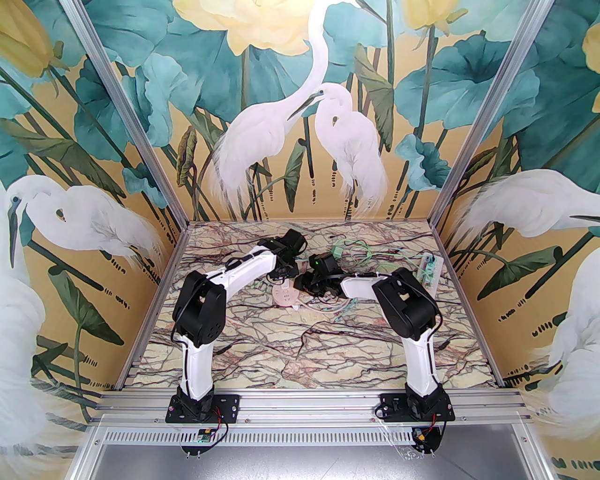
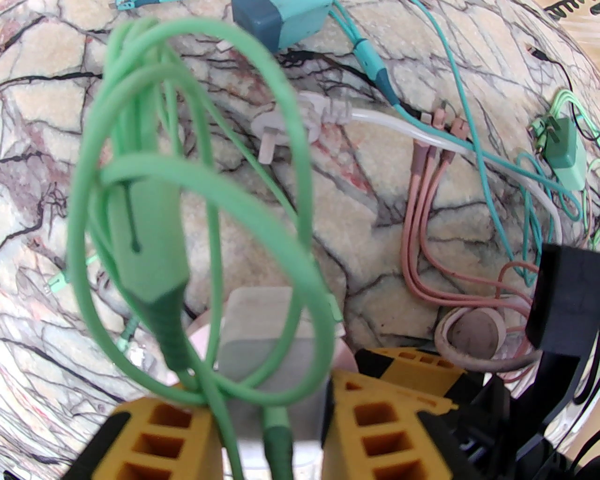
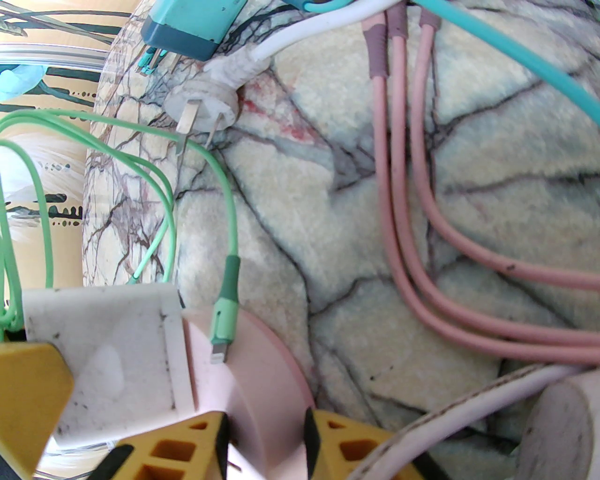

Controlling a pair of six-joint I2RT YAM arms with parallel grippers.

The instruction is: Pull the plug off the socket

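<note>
The socket (image 3: 253,370) is a round pink disc lying on the marble table, also seen from above (image 1: 285,297). The plug (image 3: 103,356) is a white cube pressed flat against the socket's face. In the left wrist view my left gripper (image 2: 272,398) is shut on the plug (image 2: 272,328), one yellow finger (image 2: 159,422) on each side. My right gripper (image 3: 265,422) is shut on the socket's rim. From above, the left gripper (image 1: 289,272) and right gripper (image 1: 304,284) meet over the socket. A green cable (image 2: 154,225) hangs in loops from the plug.
Loose items lie beyond the socket: a white pronged plug (image 2: 286,126), a teal adapter (image 2: 276,18), pink cables (image 2: 417,225), teal cables and a green adapter (image 2: 567,154). A clear box (image 1: 430,272) stands at the table's right side. The near half of the table (image 1: 300,347) is bare marble.
</note>
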